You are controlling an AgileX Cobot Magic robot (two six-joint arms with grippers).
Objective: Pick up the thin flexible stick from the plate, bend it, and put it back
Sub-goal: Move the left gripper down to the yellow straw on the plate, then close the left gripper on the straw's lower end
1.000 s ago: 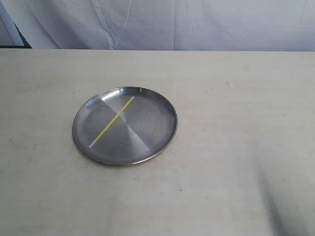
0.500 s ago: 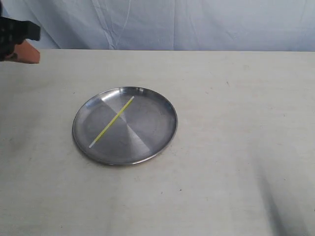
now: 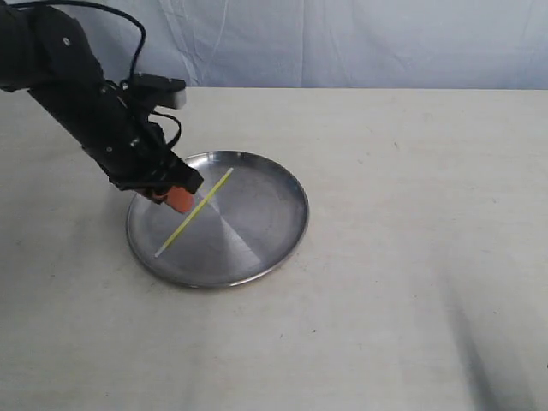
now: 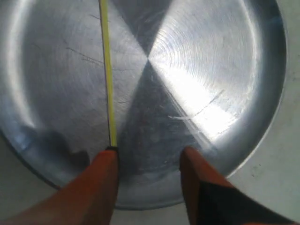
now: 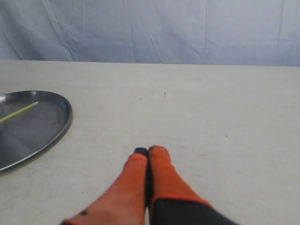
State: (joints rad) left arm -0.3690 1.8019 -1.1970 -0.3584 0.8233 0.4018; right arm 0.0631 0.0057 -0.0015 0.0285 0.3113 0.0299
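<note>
Left gripper (image 3: 177, 199) is now over the plate (image 3: 301, 224). A second ago the exterior view showed no arm at all, and half a second ago only a dark corner of it at the far left edge, so I have covered that whole approach in one quick swing. Its orange fingers stand wide apart with nothing between them, where a moment ago they were closed. It is set for the pick but holds nothing yet.

The thin flexible stick (image 3: 192, 216) has not moved. It lies straight and flat, slanting across the plate's left half exactly as before, and the plate sits where it was on the table (image 3: 411, 257).

From the left wrist view, the yellow line runs straight down to the tip of one finger (image 4: 108, 161) and vanishes there, while the other finger (image 4: 190, 161) hangs over bare steel. I judge the stick is lined up with one pad instead of sitting in the middle of the gap. A small sideways shift looks needed before I close, or the finger may simply press the stick down or flick it aside. I cannot tell whether that fingertip already touches it.

Right gripper (image 5: 148, 151) waits closed and empty, high over bare table, well apart from the plate. It must open before it can take the other end for the bend.
</note>
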